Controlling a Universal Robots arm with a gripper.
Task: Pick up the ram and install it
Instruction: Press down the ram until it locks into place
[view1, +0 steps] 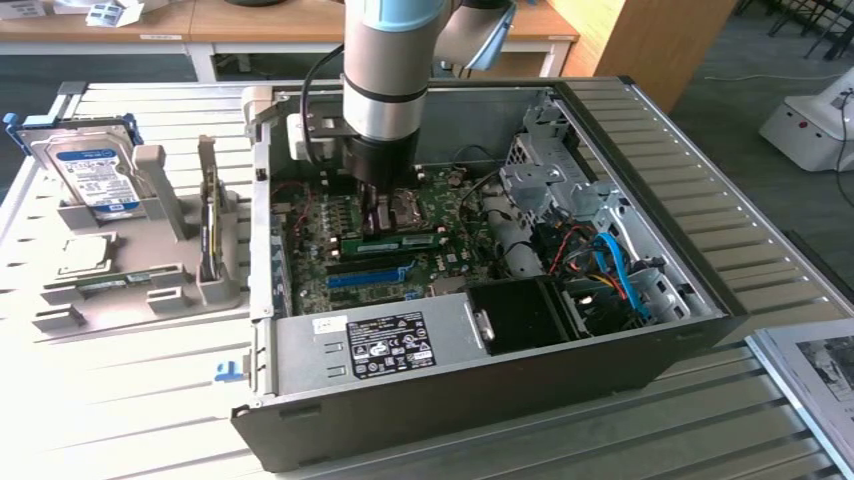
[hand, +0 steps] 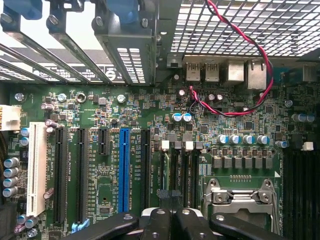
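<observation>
Fingers (view1: 380, 205) mine, fully closed, down inside open computer case (view1: 694, 300), above motherboard (hand: 150, 100). Cannot tell whether anything gripped between them. Ram (view1: 396, 241), green stick, lies in slot on motherboard just below my fingers in exterior view, beside blue slot (view1: 363, 276). Twin green stick (view1: 211, 240) stands upright in grey holder (view1: 174, 270) on bench (view1: 120, 400), exterior view's left, near hard drive (view1: 91, 172).

Green motherboard (hand: 150, 125), one blue slot (hand: 123, 167), a white slot (hand: 36, 167), red-and-black twisted wires (hand: 250, 45).
</observation>
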